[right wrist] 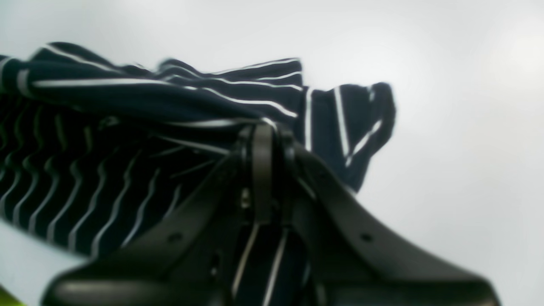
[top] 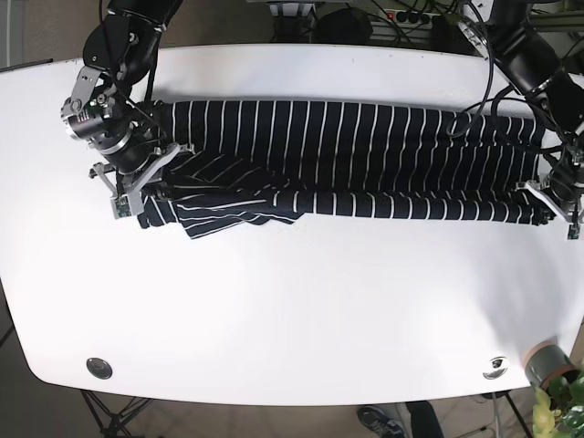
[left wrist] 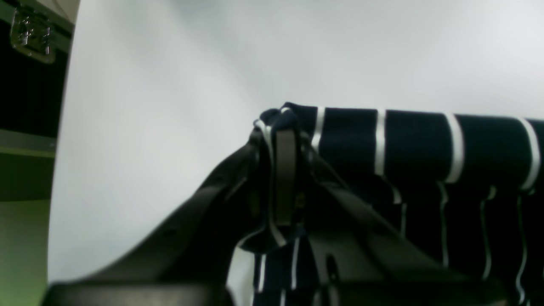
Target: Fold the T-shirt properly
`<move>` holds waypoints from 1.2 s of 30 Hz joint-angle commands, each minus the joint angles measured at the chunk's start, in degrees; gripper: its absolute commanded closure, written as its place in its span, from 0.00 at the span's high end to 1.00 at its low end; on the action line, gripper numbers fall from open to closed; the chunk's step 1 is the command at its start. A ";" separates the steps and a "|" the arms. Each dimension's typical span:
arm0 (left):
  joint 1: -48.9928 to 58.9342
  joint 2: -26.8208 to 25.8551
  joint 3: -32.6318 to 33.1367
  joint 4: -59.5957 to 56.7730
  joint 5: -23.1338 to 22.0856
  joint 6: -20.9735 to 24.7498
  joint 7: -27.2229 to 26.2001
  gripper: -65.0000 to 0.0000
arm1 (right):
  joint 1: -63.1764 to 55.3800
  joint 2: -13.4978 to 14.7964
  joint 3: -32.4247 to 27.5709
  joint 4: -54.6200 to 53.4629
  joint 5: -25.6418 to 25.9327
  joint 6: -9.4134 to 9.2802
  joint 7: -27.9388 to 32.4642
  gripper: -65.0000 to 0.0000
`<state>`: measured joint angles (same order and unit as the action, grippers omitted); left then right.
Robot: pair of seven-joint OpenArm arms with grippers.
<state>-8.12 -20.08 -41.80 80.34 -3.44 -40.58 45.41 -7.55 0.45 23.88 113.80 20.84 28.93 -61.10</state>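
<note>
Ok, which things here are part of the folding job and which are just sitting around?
Part of the job:
striped T-shirt, folded lengthwise
left gripper, shut on it
right gripper, shut on it
white table

Just there:
grey pot with plant, table corner
cables behind the table

T-shirt (top: 347, 160): navy, thin white stripes. Table (top: 292, 310): white. Jaws: black.

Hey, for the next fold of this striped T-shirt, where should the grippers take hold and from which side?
Probably by the two short ends. The T-shirt lies as a long band across the table, so each arm comes in from its own outer end. Both already do: the left gripper pinches the hem end, and the right gripper pinches fabric beside the loose sleeve.
</note>
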 commanded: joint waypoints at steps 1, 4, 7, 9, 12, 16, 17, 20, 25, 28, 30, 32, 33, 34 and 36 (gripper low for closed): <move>0.25 -2.21 -0.35 1.20 0.50 0.58 -0.62 0.00 | -0.23 0.21 0.34 0.53 0.57 0.04 1.19 0.03; 1.83 -2.12 -0.18 1.29 0.50 0.58 -0.62 0.00 | -1.99 0.21 0.08 0.09 0.57 -0.14 1.19 0.07; 3.77 -2.12 -0.18 1.29 0.50 0.58 -0.62 0.00 | -2.95 0.21 0.34 -0.88 0.83 -0.14 1.19 0.14; 4.47 -2.12 -0.18 1.29 0.50 0.58 -0.62 0.00 | -3.13 0.12 0.34 -1.93 0.57 -0.05 1.28 0.19; 5.61 -2.30 0.00 1.29 0.50 0.58 -0.62 0.00 | -3.22 0.12 0.34 -3.51 0.57 0.04 1.36 0.26; 7.46 -2.39 1.41 1.29 0.50 0.58 -0.62 0.03 | -4.36 0.12 -0.10 -3.25 1.09 0.04 1.36 0.36; 7.64 -2.39 2.11 1.29 0.50 0.58 -0.62 0.12 | -4.18 0.12 -0.19 -2.37 1.09 -0.05 1.36 0.42; 7.64 -2.39 2.37 1.29 0.50 0.58 -0.62 0.37 | -2.95 0.04 -1.59 -1.93 1.01 -0.31 1.36 0.58; 7.11 -2.47 2.37 1.38 0.50 0.58 -0.79 0.72 | 2.06 0.21 -6.16 -4.48 -1.28 -1.98 1.10 0.75; 5.00 -2.47 2.20 2.08 0.50 0.58 -0.79 0.69 | 6.28 0.21 -8.45 -8.35 -4.27 -4.00 1.10 0.75; 4.21 -2.47 2.20 2.79 0.50 0.58 -0.70 0.66 | 8.91 0.21 -9.33 -11.42 -5.68 -4.09 1.10 0.75; 3.94 -2.47 2.37 4.28 0.50 0.58 -0.70 0.65 | 12.43 0.21 -9.94 -15.64 -6.29 -4.18 1.10 0.75; 3.94 -2.39 2.55 4.81 0.50 0.58 -0.70 0.65 | 13.57 0.21 -10.03 -17.05 -6.64 -4.18 1.10 0.75; 3.68 -2.39 2.55 5.51 0.50 0.58 -0.70 0.65 | 14.89 0.21 -10.30 -18.46 -6.73 -4.36 1.10 0.75; 3.77 -2.30 2.55 6.21 0.50 0.58 -0.70 0.65 | 17.88 0.21 -10.47 -22.50 -6.73 -4.44 1.19 0.75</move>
<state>-3.79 -21.19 -38.98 85.14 -2.76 -40.16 45.43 7.66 0.51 13.63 92.97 12.93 24.16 -61.28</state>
